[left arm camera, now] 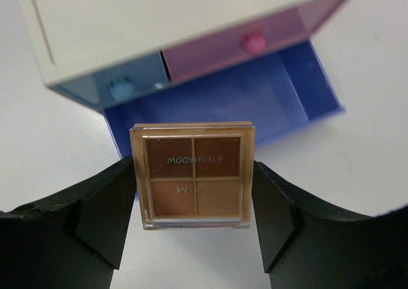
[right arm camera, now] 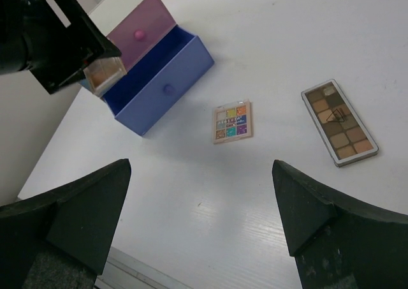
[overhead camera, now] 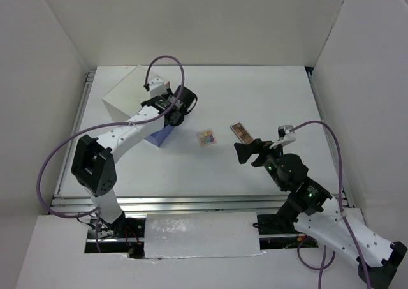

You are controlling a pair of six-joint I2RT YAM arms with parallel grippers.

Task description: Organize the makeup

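Observation:
My left gripper (left arm camera: 194, 193) is shut on a square brown eyeshadow palette (left arm camera: 194, 176), pinched by its two side edges. It hangs in the air just in front of the open blue drawer (left arm camera: 255, 97). The right wrist view shows that palette (right arm camera: 102, 75) at the drawer's near end. A colourful square palette (overhead camera: 206, 138) lies flat mid-table, and a long brown palette (overhead camera: 241, 132) lies to its right. My right gripper (overhead camera: 245, 152) hovers open and holds nothing, near these two. Both show ahead of its fingers: the square palette (right arm camera: 233, 121) and the long palette (right arm camera: 339, 122).
The white box (overhead camera: 127, 94) stands at the back left, with its pink drawer (right arm camera: 137, 34) pushed in and a light blue drawer (left arm camera: 121, 85) beside it. White walls surround the table. A metal rail (overhead camera: 191, 203) runs along the near edge.

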